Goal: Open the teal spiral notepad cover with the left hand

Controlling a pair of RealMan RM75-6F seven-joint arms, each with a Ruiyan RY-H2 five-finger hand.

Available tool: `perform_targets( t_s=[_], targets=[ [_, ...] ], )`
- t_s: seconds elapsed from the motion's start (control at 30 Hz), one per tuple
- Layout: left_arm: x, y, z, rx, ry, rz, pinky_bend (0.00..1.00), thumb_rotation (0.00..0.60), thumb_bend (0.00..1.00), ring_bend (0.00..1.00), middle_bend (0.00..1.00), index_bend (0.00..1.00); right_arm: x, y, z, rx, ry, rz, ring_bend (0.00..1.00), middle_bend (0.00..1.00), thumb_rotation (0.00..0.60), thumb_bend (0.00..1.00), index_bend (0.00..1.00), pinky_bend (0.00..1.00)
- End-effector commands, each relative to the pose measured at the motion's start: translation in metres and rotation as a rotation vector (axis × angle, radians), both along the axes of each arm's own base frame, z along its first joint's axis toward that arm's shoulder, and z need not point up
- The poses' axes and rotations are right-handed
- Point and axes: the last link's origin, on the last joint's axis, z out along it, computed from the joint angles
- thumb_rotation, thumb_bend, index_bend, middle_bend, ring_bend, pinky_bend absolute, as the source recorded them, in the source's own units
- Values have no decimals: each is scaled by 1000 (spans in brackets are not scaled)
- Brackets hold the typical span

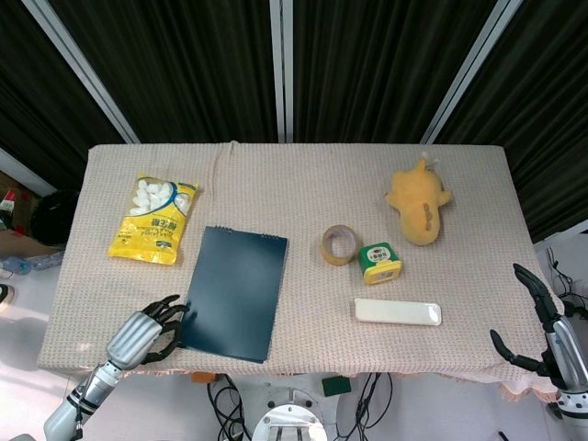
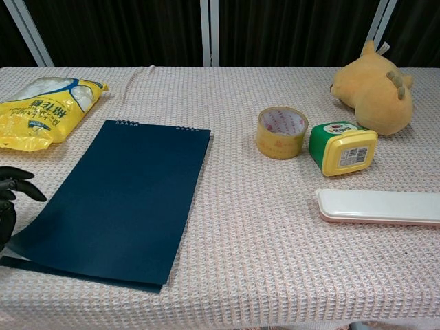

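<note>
The teal spiral notepad (image 1: pixel 235 294) lies closed near the table's front left, its spiral at the far end; it also fills the left of the chest view, notepad (image 2: pixel 124 196). My left hand (image 1: pixel 142 334) is at its near-left corner with the fingers curled onto the cover's edge. In the chest view the left hand (image 2: pixel 11 203) pinches that edge. The near-left corner is raised a little, with a pale page edge showing beneath. My right hand (image 1: pixel 542 333) hangs off the table's front right corner, fingers spread and holding nothing.
A yellow marshmallow bag (image 1: pixel 154 218) lies beyond the notepad on the left. Right of the notepad sit a tape roll (image 1: pixel 339 244), a green container with a yellow lid (image 1: pixel 379 261) and a white flat case (image 1: pixel 398 312). A yellow plush toy (image 1: pixel 420 202) lies far right.
</note>
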Motion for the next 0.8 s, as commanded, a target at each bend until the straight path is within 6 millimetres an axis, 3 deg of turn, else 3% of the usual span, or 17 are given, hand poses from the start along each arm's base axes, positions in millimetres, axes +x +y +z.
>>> perform_targets(
  t_s=[0.03,0.2,0.3,0.6,0.8],
  targets=[
    [6,3,5,-3,-23,-12,286,600,402,115,255,748,0,0,0,-2,-2,1,0,0,600,345,0,0],
    [32,19,19,6,-50,-77,286,600,407,117,268,770,1,-1,0,-4,-4,7,0,0,600,345,0,0],
    [59,41,30,21,-75,-110,294,600,407,122,275,776,1,-1,0,-4,-2,11,0,0,600,345,0,0],
    [167,135,61,-9,-117,-83,318,600,409,139,296,791,3,-3,4,-24,1,13,0,0,600,345,0,0],
    [235,217,64,-84,-158,58,318,600,412,147,306,801,-2,-7,4,-21,7,-8,0,0,600,346,0,0]
  ],
)
